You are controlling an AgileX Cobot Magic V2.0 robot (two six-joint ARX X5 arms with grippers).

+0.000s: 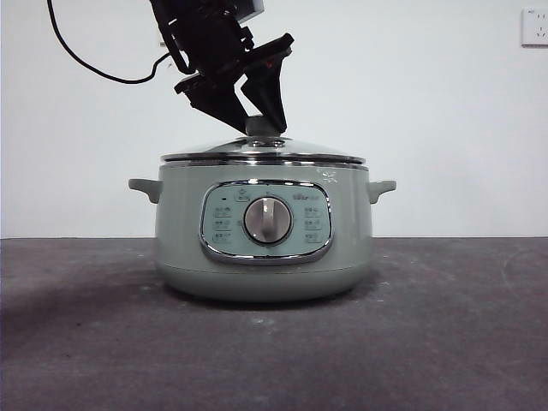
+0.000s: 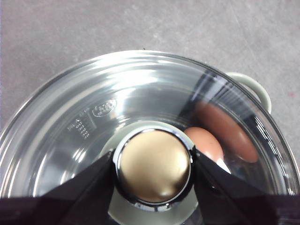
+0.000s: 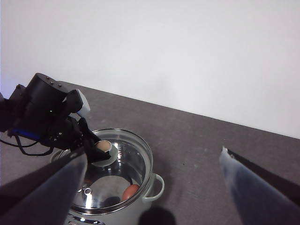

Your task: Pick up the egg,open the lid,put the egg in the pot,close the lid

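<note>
Lid point(image 1: 263, 152) seated on pot point(image 1: 263, 257); left end effector point(image 2: 153, 165) clamped on knob; egg point(image 2: 204, 143) partly hidden; right end effector point(image 3: 154, 187) apart.

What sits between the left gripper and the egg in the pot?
The lid: the left gripper flanks its knob, and the left wrist view shows the egg beneath the glass, inside the pot.

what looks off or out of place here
Nothing stands out. The lid sits level on the pot, the egg lies whole inside, and the left tool flanks the knob.
</note>
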